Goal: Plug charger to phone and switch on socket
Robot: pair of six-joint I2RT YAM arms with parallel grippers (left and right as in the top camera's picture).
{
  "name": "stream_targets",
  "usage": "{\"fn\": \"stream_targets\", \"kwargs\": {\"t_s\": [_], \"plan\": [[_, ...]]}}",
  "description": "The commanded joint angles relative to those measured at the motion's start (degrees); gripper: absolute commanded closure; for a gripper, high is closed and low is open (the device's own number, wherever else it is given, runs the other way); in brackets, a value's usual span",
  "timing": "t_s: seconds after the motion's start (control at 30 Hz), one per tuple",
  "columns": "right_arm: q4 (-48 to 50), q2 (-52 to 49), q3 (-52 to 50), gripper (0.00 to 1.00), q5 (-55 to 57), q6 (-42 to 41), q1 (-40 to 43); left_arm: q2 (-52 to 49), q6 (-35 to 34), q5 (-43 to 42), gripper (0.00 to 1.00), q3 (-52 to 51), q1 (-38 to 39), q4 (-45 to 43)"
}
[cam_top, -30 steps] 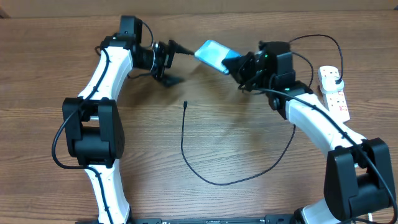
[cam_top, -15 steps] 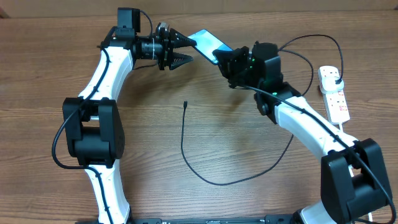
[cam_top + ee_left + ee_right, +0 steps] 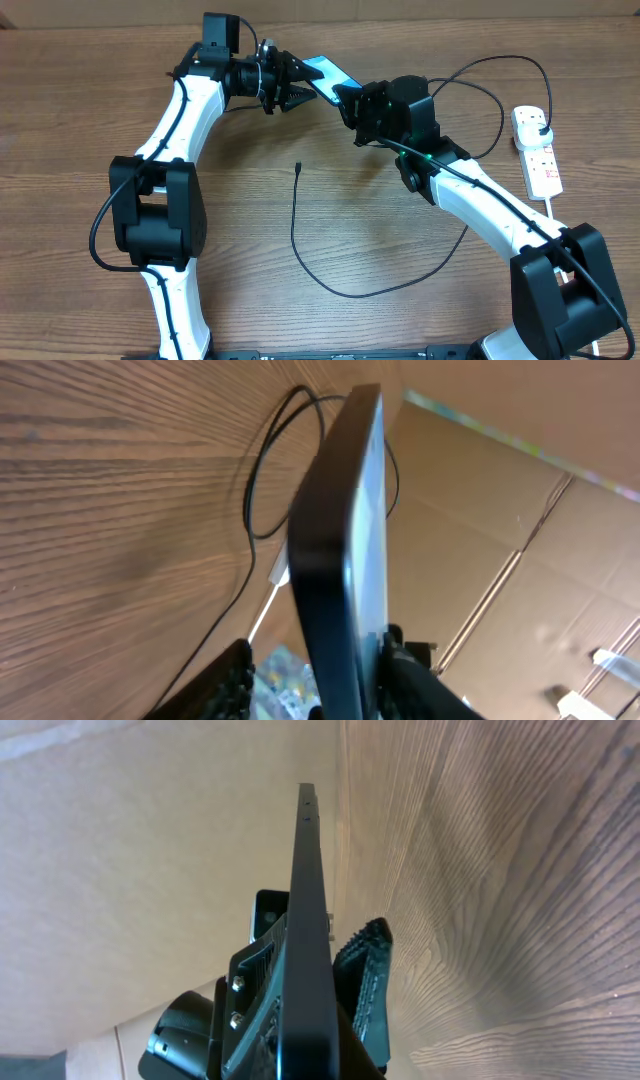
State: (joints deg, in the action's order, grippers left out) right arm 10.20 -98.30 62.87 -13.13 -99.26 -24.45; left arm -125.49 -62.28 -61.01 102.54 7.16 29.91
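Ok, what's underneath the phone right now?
Only bare wooden table shows below the phone, which the right gripper holds up in the air, with the left gripper open around its other end. From overhead, the phone and grippers hide the patch straight beneath.

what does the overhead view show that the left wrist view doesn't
Overhead only: the socket strip shown whole, the charger's connector tip lying loose, and the right hand gripping the phone. Left wrist only: the phone's thin black edge up close, with cardboard behind. Both: the phone, raised above the wooden table.
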Motion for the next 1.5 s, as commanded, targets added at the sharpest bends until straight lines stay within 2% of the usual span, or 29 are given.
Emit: {"fn": "stream_targets", "kwargs": {"t_s": [0.0,0.17,0.47,0.73,1.47], "plan": [[1.5,1.9,0.5,0.96,-0.2,-1.3,0.0,0.2,-3.9,2.5,0.64,0.8,0.4,0.0],[1.5,1.9,0.5,0.96,-0.3,-1.3,0.0,0.2,-5.7,2.5,0.70,0.8,0.9,0.0],[1.8,1.9,0.5,0.96,-2.4,-6.5,0.0,0.2,-7.2,2.5,0.70,0.8,1.4,0.0],[2.0,1.9,0.5,0.96,-4.1,-7.5,0.0,0.2,-7.9,2.5,0.77,0.8,1.5,0.0],[3.3,1.9,0.5,0.96,-5.2,-8.6,-0.8,0.2,-9.5,2.6,0.80,0.8,1.5,0.0]]}}
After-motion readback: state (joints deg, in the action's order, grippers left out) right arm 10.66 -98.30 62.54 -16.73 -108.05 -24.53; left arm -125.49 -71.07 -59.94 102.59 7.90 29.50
